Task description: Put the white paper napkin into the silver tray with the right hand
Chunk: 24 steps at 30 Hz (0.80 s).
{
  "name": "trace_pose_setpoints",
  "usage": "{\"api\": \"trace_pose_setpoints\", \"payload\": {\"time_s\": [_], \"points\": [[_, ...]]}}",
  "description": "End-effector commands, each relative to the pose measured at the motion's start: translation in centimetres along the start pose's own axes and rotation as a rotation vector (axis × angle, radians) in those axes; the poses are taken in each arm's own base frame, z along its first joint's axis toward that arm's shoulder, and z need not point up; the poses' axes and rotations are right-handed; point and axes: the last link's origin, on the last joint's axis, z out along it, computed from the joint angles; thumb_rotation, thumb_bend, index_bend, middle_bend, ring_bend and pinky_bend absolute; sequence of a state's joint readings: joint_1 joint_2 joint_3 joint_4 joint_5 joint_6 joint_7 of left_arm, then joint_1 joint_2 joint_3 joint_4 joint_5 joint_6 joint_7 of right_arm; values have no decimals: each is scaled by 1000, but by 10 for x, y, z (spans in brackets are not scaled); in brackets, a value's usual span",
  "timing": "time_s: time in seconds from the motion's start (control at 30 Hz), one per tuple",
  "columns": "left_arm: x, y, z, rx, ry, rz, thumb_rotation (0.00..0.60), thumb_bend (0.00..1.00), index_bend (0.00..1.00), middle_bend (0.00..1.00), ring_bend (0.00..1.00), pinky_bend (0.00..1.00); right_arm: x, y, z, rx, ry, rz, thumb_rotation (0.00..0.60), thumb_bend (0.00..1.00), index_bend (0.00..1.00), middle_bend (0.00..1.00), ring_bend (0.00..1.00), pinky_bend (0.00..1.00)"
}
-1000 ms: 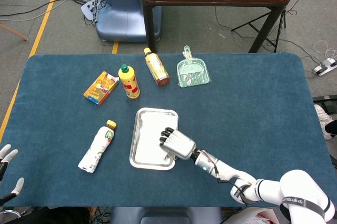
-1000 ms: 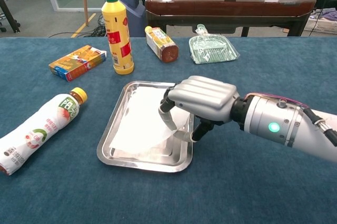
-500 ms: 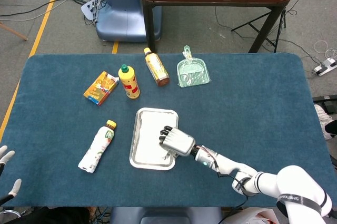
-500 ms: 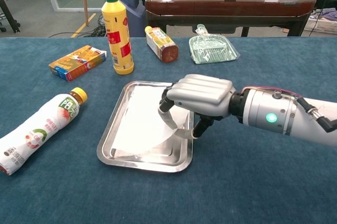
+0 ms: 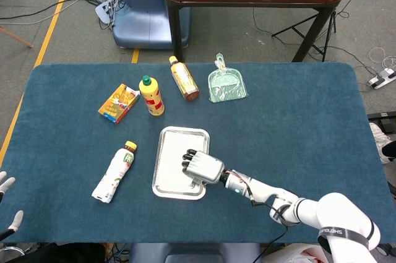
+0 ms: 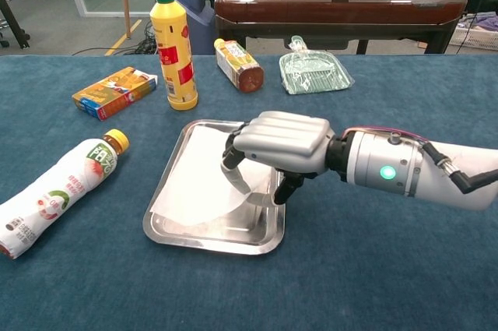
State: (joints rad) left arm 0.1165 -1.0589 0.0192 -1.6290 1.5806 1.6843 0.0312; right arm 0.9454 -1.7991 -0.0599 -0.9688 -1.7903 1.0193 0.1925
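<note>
The silver tray (image 5: 162, 187) (image 6: 210, 241) lies on the blue cloth in front of me. Most of the white paper napkin (image 5: 169, 163) (image 6: 193, 183) lies flat inside it. My right hand (image 5: 201, 167) (image 6: 277, 144) hovers over the tray's right half, knuckles up and fingers curled down. The fingers (image 6: 233, 166) and thumb pinch the napkin's right edge, which is lifted a little off the tray floor. Of my left hand (image 5: 5, 182) only pale fingertips show, spread apart at the bottom left edge of the head view, with nothing in them.
A white drink bottle (image 5: 115, 172) (image 6: 56, 194) lies left of the tray. Behind the tray are an orange box (image 5: 119, 103) (image 6: 113, 91), an upright yellow bottle (image 5: 151, 95) (image 6: 174, 44), a lying brown bottle (image 5: 184, 79) (image 6: 238, 65) and a clear dustpan (image 5: 226, 83) (image 6: 313, 72).
My right hand has slid left over the tray, drawing the pinched napkin edge further in. The left fingertips have barely moved.
</note>
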Motion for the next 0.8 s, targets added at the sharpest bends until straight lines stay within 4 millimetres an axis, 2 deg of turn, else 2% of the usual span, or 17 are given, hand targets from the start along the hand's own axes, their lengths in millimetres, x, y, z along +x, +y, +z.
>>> {"api": "trace_pose_setpoints", "payload": {"time_s": [0.03,0.3,0.4,0.57,0.8], "points": [[0,0,0,-1,-1,1,600,306,168,81,63,14,0,1,-1,1,1,-4,600,440,654,461,263,272],[0,1,1,-5,0,1,600,306,168,80,63,14,-1,4,-5,-14,2,-5,600,427,653,461,263,272],[0,1,0,-3,-1,1,600,306,168,81,63,14,-1,4,-5,-23,4,-6,600,385,653,461,263,272],[-1,1,0,-2,-1,1,600,306,168,80,63,14,-1,4,-5,-34,0,-9,600,325,592,445,268,272],[-1,1,0,-5,-1,-1,600,307,168,81,63,14,0,3,-6,-50,13,4,600,190,548,426,267,272]]}}
